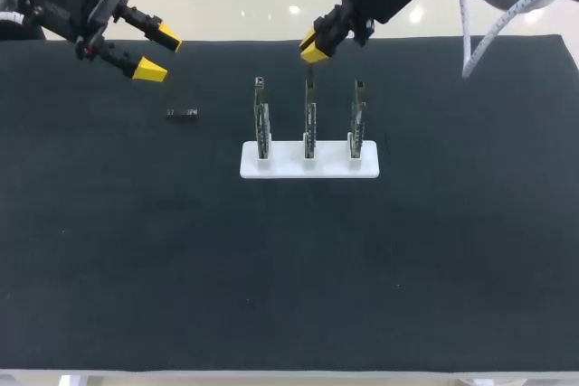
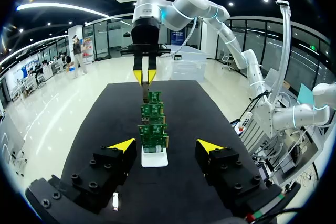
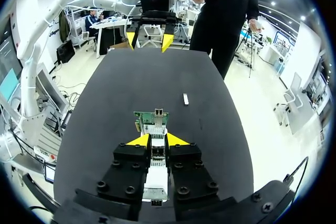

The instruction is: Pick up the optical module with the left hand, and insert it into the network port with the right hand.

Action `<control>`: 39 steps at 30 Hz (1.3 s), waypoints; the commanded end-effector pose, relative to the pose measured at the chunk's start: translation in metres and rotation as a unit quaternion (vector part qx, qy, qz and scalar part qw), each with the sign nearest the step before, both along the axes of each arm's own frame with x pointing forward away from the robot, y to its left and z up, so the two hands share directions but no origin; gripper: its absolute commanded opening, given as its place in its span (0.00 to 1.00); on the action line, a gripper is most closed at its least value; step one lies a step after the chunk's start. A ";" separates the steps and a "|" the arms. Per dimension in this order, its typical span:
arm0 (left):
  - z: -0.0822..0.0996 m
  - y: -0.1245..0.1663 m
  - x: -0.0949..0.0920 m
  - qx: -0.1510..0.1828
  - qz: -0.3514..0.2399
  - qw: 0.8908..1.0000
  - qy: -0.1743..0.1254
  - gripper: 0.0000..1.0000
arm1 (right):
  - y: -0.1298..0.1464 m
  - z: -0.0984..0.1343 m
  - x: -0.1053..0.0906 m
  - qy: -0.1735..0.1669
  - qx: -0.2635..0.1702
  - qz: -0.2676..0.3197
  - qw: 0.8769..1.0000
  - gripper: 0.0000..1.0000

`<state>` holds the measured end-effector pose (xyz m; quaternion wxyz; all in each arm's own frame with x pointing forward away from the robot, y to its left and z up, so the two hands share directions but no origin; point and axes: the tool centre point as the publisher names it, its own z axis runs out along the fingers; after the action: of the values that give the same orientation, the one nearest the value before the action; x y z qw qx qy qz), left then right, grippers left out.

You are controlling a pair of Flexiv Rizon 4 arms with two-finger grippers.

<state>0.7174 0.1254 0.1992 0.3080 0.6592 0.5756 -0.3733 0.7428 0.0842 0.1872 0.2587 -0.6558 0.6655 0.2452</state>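
Head view: one module (image 1: 182,114) lies flat on the mat (image 1: 271,268), left of the boards and just near-right of the left gripper (image 1: 156,53). That gripper hangs with its fingers wide apart, likely so it can come down around the module. The right gripper (image 1: 314,48) hovers over the middle board with its tips drawn together and a module in them. It is probably parked there to be close to the port. Three boards (image 1: 309,124) stand upright in one white base (image 1: 280,167), seemingly so a module can go in from above. There are two modules, and there are two grippers.

Left wrist view: the left gripper (image 2: 167,145) has its two yellow tips spread. The three boards line up straight ahead of it, one behind another. The right gripper (image 2: 144,80) is above them, its tips closed on a module.

Right wrist view: the right gripper (image 3: 157,141) shows a module held between its tips, with a board below it. A second board (image 3: 152,121) stands just ahead. The other module (image 3: 185,98) lies farther right on the mat, well apart, between the boards and the open left gripper (image 3: 148,39).
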 end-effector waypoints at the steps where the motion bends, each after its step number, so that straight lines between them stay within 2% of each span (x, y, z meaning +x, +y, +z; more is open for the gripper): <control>1: 0.000 0.000 0.001 0.002 0.000 1.000 0.001 1.00 | 0.001 -0.003 0.002 0.000 0.003 0.000 1.000 0.00; 12: 0.000 0.000 0.001 0.002 0.000 1.000 0.001 1.00 | 0.003 -0.006 0.002 0.001 0.007 -0.003 1.000 0.00; 22: 0.000 0.000 0.001 0.002 0.000 1.000 0.001 1.00 | 0.003 0.007 0.003 0.007 -0.007 0.000 1.000 0.00; 39: 0.000 0.000 0.001 0.002 0.000 1.000 0.001 1.00 | 0.001 0.001 0.002 0.005 -0.001 -0.001 1.000 0.00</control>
<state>0.7174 0.1255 0.1992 0.3080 0.6592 0.5755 -0.3733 0.7463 0.0863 0.1890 0.2530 -0.6546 0.6678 0.2481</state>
